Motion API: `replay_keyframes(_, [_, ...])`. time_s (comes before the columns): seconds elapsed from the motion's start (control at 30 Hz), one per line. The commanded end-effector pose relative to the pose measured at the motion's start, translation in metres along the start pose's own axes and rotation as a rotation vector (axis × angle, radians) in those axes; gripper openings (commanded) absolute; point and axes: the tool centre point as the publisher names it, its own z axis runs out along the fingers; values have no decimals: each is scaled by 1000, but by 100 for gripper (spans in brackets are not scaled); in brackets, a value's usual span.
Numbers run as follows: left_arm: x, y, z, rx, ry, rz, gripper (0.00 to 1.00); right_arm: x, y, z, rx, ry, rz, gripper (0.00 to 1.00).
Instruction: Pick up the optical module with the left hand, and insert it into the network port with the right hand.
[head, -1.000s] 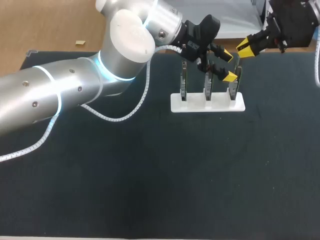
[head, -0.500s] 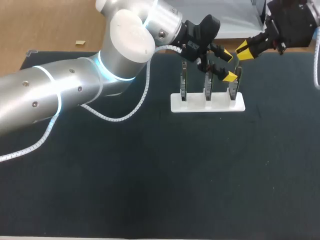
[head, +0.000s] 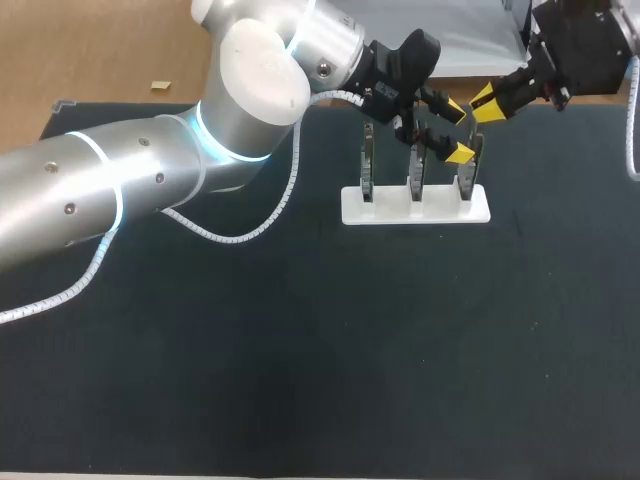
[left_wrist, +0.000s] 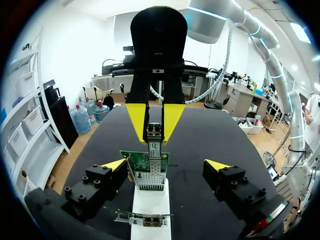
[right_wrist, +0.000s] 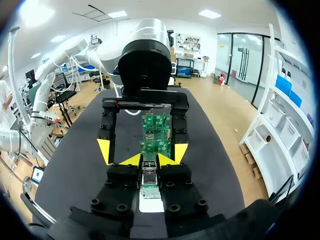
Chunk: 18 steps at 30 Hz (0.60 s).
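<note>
A white stand (head: 415, 205) holds three upright green circuit boards. The right-hand board (left_wrist: 145, 162) stands between the tips of my left gripper (left_wrist: 165, 165), which is open wide around it without touching it. The silver optical module (left_wrist: 154, 145) sticks out of that board's port cage. My right gripper (left_wrist: 154, 127) comes in from the far side and is shut on the module's outer end. In the right wrist view the module (right_wrist: 149, 170) sits between my right gripper's (right_wrist: 150, 160) yellow tips, with the boards (right_wrist: 156, 145) straight ahead.
The stand sits near the far edge of the dark table mat (head: 330, 350). My left arm (head: 150, 170) stretches across the mat's left and far side. The other two boards (head: 367, 165) (head: 414, 170) stand left of the gripped one.
My right gripper has hardly moved at the board; its fingers are open as little as before. The left arm and stand have not moved.
</note>
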Motion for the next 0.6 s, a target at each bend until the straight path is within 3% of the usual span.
replay_keyframes(0.03, [0,0,0,0,3,-1,100,-1,-1,-1,-6,-3,5,100])
replay_keyframes(0.33, [0,0,0,0,3,-1,100,-7,1,-14,-14,-64,19,100])
replay_keyframes(0.43, [0,0,0,0,3,-1,100,-9,2,-21,-54,-85,3,100])
replay_keyframes(0.6, [0,0,0,0,3,-1,100,-9,5,-25,-77,-72,-13,100])
